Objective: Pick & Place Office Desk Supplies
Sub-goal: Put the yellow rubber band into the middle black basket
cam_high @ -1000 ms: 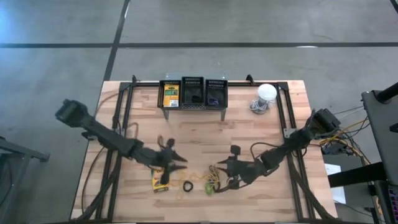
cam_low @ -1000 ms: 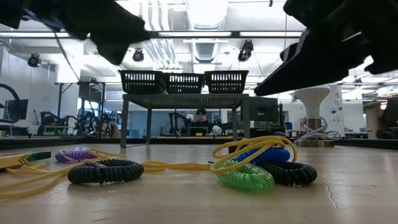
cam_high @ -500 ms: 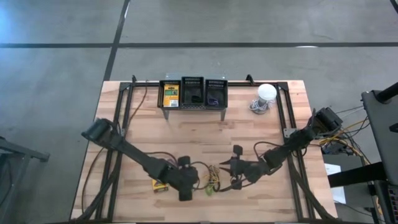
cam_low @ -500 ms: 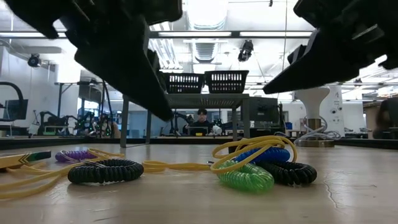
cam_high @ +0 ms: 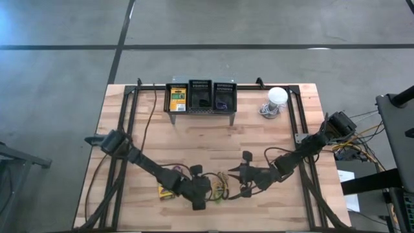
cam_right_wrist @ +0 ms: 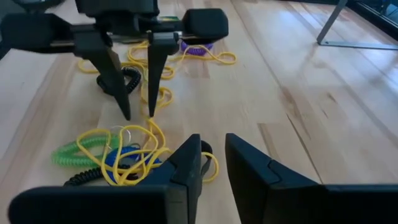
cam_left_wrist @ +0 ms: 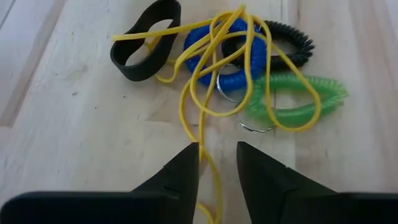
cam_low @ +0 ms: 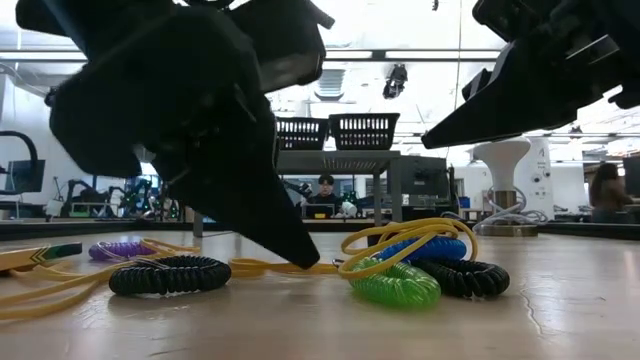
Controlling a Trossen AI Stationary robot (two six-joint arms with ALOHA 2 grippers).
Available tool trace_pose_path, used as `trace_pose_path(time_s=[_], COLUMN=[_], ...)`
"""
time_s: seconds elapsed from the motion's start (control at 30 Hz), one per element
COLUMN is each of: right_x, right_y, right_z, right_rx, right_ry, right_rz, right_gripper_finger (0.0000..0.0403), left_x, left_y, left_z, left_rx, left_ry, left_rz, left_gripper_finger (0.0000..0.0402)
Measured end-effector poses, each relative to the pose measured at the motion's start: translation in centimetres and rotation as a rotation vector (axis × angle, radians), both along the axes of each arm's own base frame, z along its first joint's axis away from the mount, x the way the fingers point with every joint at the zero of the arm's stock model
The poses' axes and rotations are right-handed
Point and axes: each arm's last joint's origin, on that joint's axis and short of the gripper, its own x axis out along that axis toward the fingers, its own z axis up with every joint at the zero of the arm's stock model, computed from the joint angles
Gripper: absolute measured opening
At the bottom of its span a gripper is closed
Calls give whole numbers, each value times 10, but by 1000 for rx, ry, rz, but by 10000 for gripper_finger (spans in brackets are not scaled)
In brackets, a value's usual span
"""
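Yellow rubber band [cam_left_wrist: 202, 93], tangled among coiled bands on the table's near edge, is straddled by the part-open, empty left gripper [cam_left_wrist: 217, 163] (right gripper [cam_right_wrist: 211, 149] likewise part-open, empty), so closing is called for next.

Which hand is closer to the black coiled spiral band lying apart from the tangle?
Left. The left hand has its fingertips down right beside the black coiled band; the right hand sits beyond the tangled coil pile.
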Motion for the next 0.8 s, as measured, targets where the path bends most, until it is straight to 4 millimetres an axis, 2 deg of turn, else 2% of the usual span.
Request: trace_pose_path(time_s=[0.27,0.4,0.53,0.67,0.8], right_x=[0,0,0,0,0], right_y=[0,0,0,0,0], right_z=[0,0,0,0,-1], right_rx=[-2,-2,-2,-2,-3], right_ry=[1,0,0,1,2], right_rz=[0,0,0,0,0], right_gripper_finger=[65,69,73,71,65], left_x=[1,0,-1,-12,-22], left_y=[3,6,10,18,34], left_z=[-8,2,48,98,144], left_rx=[32,48,108,165,220], left_ry=[9,-1,-78,-170,-298], left_rz=[4,9,50,95,124], left_gripper_finger=[10,3,2,2,1])
